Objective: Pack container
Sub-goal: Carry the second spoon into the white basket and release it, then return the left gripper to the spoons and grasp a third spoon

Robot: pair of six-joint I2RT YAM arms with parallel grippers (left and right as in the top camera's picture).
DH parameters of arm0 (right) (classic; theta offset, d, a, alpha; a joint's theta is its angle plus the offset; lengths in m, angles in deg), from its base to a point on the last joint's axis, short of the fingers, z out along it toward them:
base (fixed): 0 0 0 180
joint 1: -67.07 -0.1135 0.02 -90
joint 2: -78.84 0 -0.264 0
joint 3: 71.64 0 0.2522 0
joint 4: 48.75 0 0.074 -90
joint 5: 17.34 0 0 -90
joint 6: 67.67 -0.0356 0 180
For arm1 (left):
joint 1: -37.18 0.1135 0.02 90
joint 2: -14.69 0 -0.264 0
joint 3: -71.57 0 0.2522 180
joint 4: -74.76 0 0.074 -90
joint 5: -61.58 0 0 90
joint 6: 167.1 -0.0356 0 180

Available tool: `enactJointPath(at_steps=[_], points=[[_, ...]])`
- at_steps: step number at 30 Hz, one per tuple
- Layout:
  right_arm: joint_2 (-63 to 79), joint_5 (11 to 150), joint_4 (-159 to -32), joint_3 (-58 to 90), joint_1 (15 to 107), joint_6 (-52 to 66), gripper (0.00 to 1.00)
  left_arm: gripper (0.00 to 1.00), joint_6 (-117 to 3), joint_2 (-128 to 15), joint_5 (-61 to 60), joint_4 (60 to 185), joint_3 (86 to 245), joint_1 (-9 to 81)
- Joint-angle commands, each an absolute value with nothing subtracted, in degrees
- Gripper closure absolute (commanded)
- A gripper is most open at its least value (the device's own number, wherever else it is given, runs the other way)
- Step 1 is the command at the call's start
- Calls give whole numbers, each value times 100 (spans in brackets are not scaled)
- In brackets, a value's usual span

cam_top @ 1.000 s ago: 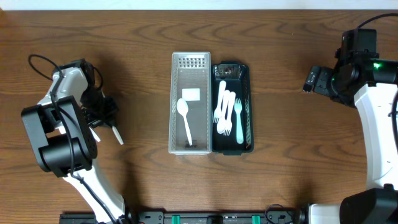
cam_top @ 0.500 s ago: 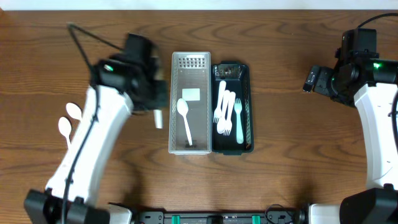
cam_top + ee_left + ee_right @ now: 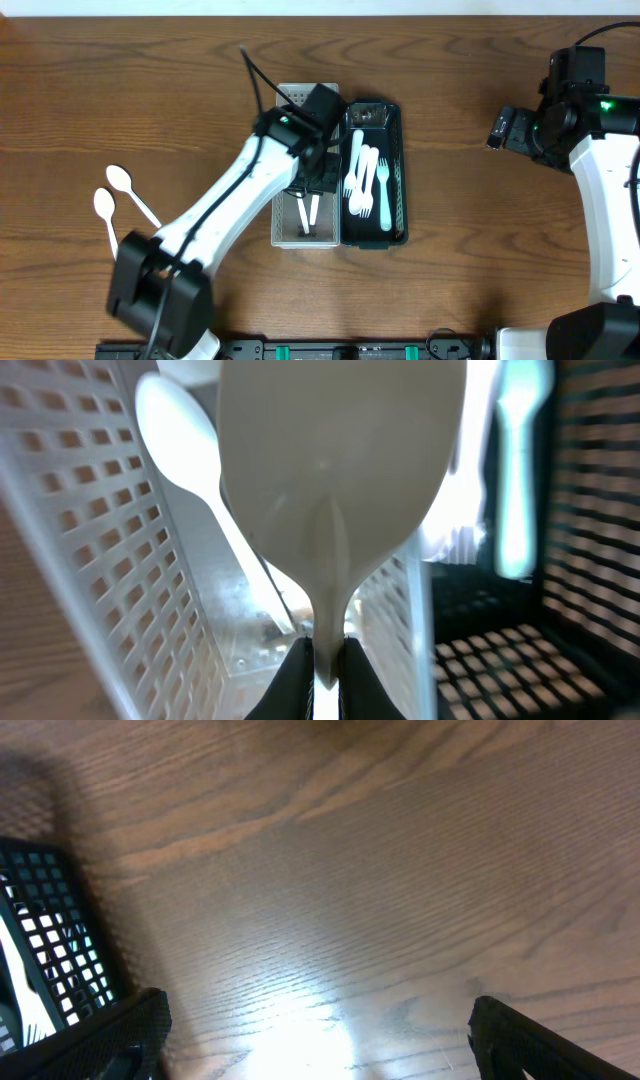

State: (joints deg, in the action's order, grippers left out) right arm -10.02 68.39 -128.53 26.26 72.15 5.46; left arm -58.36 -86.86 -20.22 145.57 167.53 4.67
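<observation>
Over the white basket [image 3: 283,232] at centre frame, the left gripper [image 3: 322,665] hangs with its jaws clenched on the handle of a white spoon [image 3: 335,490], whose bowl fills the wrist camera's view. Below it, a second spoon [image 3: 178,422] lies inside that basket. Just to the right and touching it, a black basket [image 3: 402,200] holds pale forks [image 3: 366,178]. At the left of the frame, two loose spoons [image 3: 119,178] rest side by side on the wooden table [image 3: 200,60]. Near the right edge, the right gripper [image 3: 320,1020] hovers above bare wood, apart from both baskets, its jaws spread wide and holding nothing.
</observation>
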Motion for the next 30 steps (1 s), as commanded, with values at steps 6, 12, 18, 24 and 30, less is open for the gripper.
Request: enactJointPath(at_steps=[6, 12, 18, 24, 30], points=[[-1037, 6858, -12877, 2589, 7230, 638, 1, 63, -6059, -8645, -2190, 14542, 16762, 478], [-1037, 6856, -12877, 2589, 7230, 680, 2, 63, -6136, -8007, -3182, 15019, 16939, 777], [-1037, 6858, -12877, 2589, 7230, 677, 1, 53, -6136, -7056, -3364, 15384, 16936, 2288], [-1037, 6861, -12875, 2589, 7230, 675, 1, 35, -6138, -6879, -3335, 15233, 16915, 4229], [-1037, 6861, -12901, 2589, 7230, 675, 1, 29, -6138, -7438, -3208, 14940, 16779, 5256]])
